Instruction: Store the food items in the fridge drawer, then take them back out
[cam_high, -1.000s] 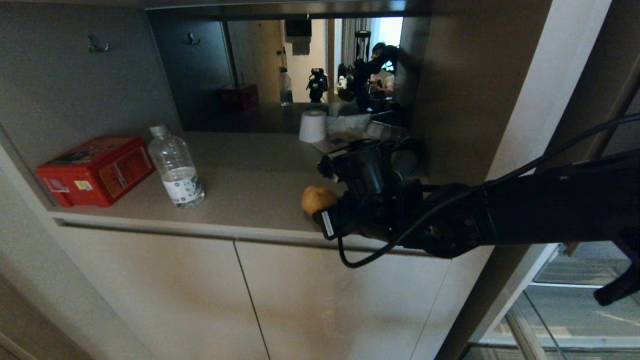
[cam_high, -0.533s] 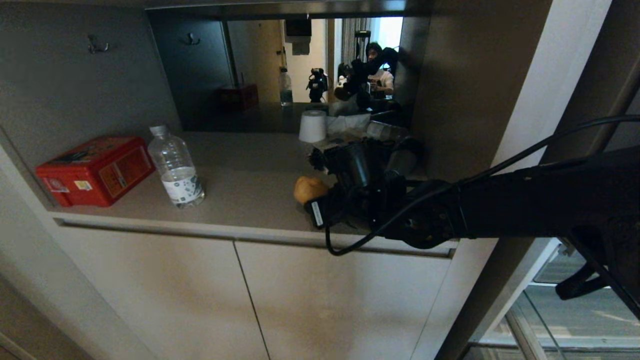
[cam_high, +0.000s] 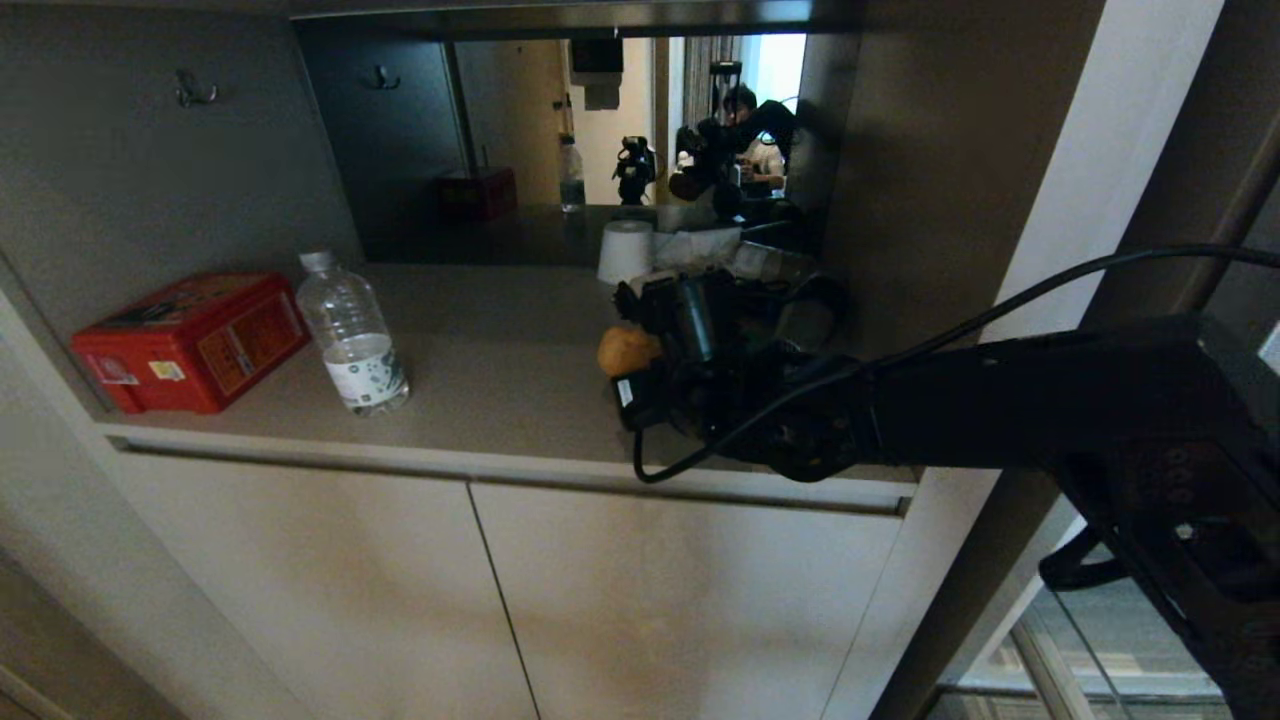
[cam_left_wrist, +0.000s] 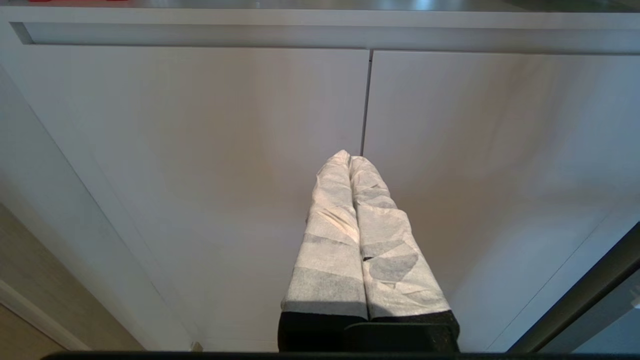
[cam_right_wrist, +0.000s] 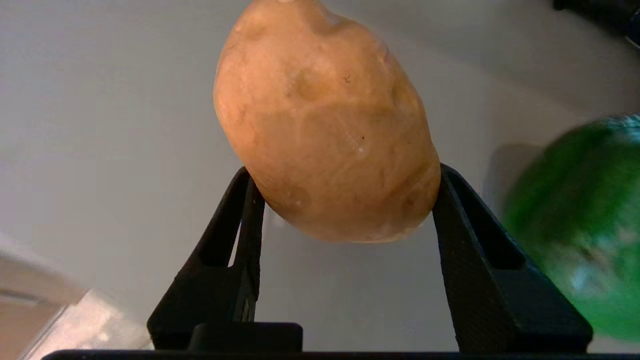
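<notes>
Over counter (cam_high: 480, 370): potato (cam_right_wrist: 325, 125) clamped in right gripper (cam_right_wrist: 345, 185), pepper (cam_right_wrist: 580, 220) beside.

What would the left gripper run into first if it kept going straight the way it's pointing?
Most likely the beige cabinet doors: the left gripper points at them, near the seam between the two, with nothing in between. How far off they are is unclear.

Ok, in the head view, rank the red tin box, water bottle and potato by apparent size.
1. red tin box
2. water bottle
3. potato, smallest, partly hidden by the right gripper holding it.
</notes>
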